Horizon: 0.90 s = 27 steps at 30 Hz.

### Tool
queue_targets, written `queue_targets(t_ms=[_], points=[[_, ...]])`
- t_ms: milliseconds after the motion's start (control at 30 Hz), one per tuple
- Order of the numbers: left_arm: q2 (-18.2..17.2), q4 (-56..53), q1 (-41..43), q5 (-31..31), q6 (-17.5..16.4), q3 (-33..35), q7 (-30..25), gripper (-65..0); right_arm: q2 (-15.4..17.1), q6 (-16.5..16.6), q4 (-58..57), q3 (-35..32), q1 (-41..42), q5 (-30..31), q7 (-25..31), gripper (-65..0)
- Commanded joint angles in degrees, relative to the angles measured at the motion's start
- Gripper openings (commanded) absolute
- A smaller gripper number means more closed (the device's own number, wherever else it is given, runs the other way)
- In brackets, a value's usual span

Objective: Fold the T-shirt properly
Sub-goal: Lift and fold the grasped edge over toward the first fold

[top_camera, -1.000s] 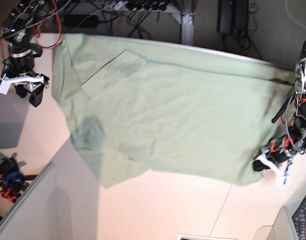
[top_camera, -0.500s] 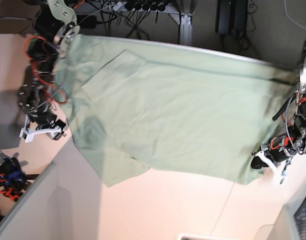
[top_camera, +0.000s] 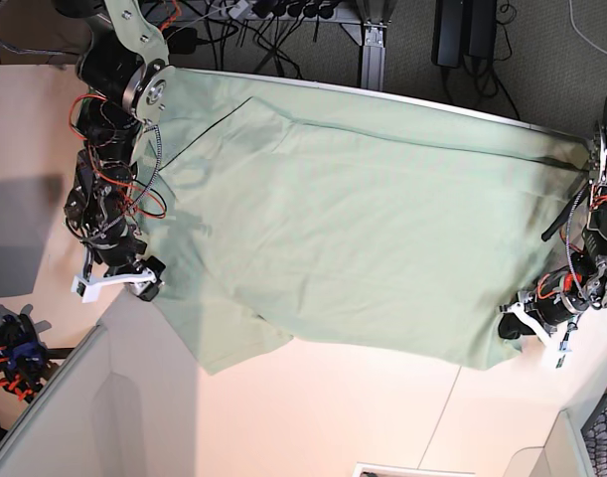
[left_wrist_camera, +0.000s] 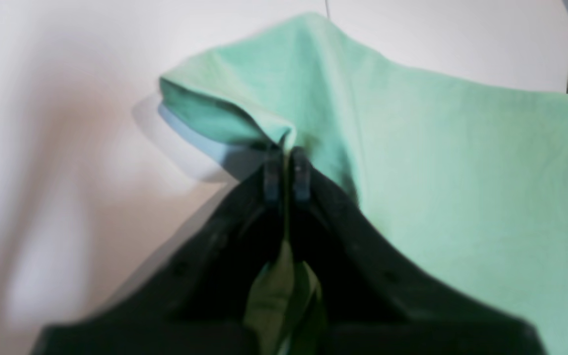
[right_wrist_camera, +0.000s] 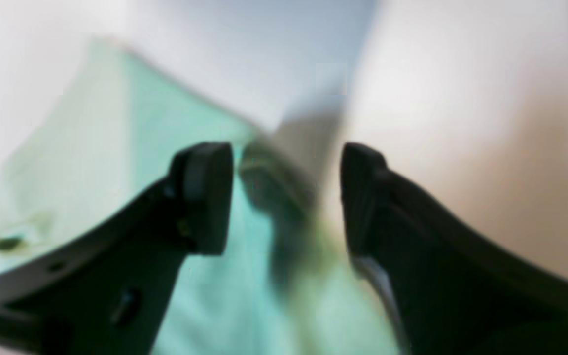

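Cloth fills most of the base view: the pale mint-green T-shirt (top_camera: 363, 229) is spread nearly flat across the pale desk (top_camera: 323, 417), reaching from the desk's far edge toward its middle. One short sleeve (top_camera: 228, 338) is laid out toward the near side, by the desk's left edge as seen from the base camera. Soft wrinkles and a dark seam line are seen near the shirt's far left part.

At the desk's right edge in the base view, the left end effector (top_camera: 517, 326) is set against a corner of the shirt. In the left wrist view, the left end effector (left_wrist_camera: 286, 170) is pressed together, and a fold of green fabric is pinched between its dark fingertips (left_wrist_camera: 301, 172); the shirt corner (left_wrist_camera: 225, 108) beside it is lifted and curled over the desk surface.

At the desk's left edge in the base view, the right end effector (top_camera: 124, 283) is lowered beside the shirt's side edge, near the sleeve. In the blurred right wrist view, the right end effector (right_wrist_camera: 286, 197) is spread wide, with the shirt's edge (right_wrist_camera: 274, 197) lying between its two dark pads (right_wrist_camera: 205, 197); whether the pads touch the cloth cannot be told.
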Motion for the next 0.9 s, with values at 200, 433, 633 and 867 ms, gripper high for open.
queue_targets(t_ms=[200, 433, 633, 867], points=[[-0.7, 0.5, -1.6, -1.9, -0.2, 0.0, -1.9, -65.0, -2.1, 0.3, 0.5, -1.1, 1.6, -2.1, -0.5, -30.1], [-1.3, 0.5, -1.6, -1.9, -0.2, 0.0, -2.3, -65.0, -2.2, 0.3, 2.1, -1.1, 1.7, -7.0, 3.0, -65.0], [-2.5, 0.5, -1.6, -2.4, -0.3, 0.0, -5.2, -65.0, -2.1, 3.2, 7.0, -1.1, 1.5, -7.7, 2.0, -65.0], [-5.5, 3.3, -1.0, -3.7, -3.5, -0.1, -4.6, -65.0, -0.5, 6.2, 22.0, -4.7, -7.0, 0.2, -1.5, -65.0]])
